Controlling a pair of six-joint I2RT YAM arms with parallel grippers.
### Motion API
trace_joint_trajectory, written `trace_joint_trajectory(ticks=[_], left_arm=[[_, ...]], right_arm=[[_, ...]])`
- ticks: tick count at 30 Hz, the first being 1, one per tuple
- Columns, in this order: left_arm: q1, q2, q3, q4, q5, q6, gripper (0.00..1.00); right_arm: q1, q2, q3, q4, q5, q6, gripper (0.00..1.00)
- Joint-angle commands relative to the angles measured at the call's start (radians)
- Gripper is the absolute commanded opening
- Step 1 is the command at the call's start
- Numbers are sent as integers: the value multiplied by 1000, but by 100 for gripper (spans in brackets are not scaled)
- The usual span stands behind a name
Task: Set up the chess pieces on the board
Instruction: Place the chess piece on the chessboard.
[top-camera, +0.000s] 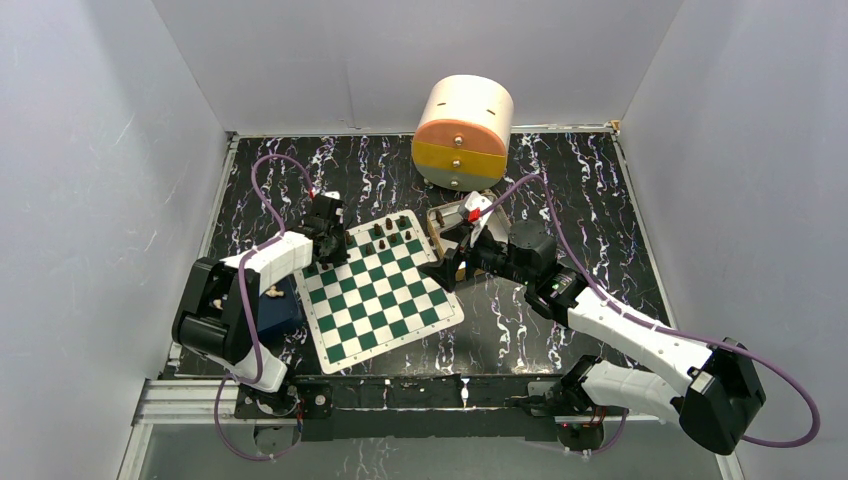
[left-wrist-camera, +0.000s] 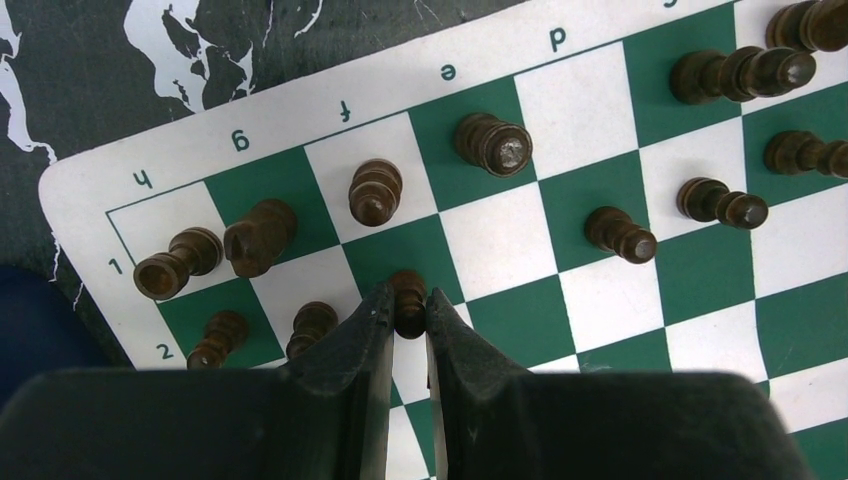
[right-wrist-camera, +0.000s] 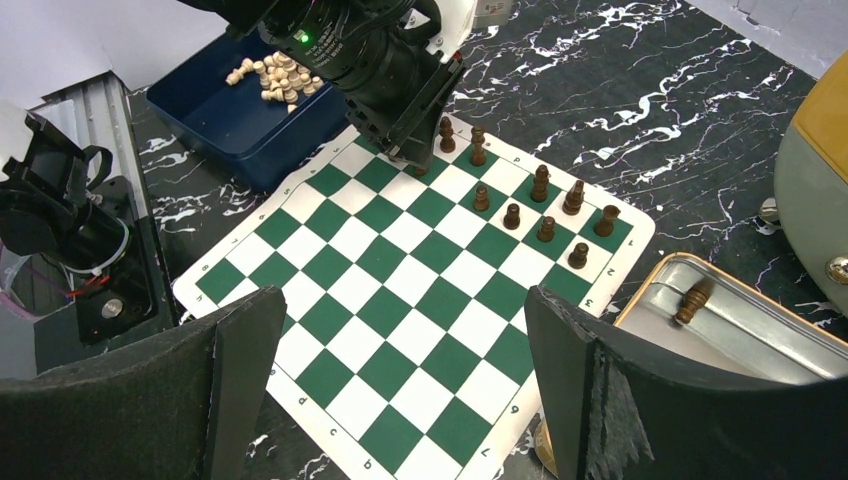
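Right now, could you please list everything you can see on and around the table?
table: one, black with white veining, under everything.
board: one, green and white, mid-table.
dark chess pieces: about twelve, dark brown, in two rows along the board's far edge.
lying piece: one, dark brown, inside the tin.
tin: one, silver, right of the board.
blue tray: one, dark blue, left of the board.
pale pieces: a heap, cream, in the blue tray; too many to count.
drum: one, cream, orange, yellow and grey, at the table's far edge.
left gripper: black, shut on a pawn standing on the board.
right gripper: black, open, above the board's right side.
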Motion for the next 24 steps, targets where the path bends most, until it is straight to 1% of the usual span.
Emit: trace_joint_trajectory(ticks=[1, 20, 24], left_arm=[[8, 1, 23, 11, -27, 10, 9], [9, 17, 30, 19, -2, 9, 12], [9, 17, 27, 22, -3, 4, 20]], right_arm=[[3, 0, 48, 20, -9, -18, 99], [3, 6, 51, 12, -12, -30, 99], [2, 12, 57, 2, -19, -27, 99]])
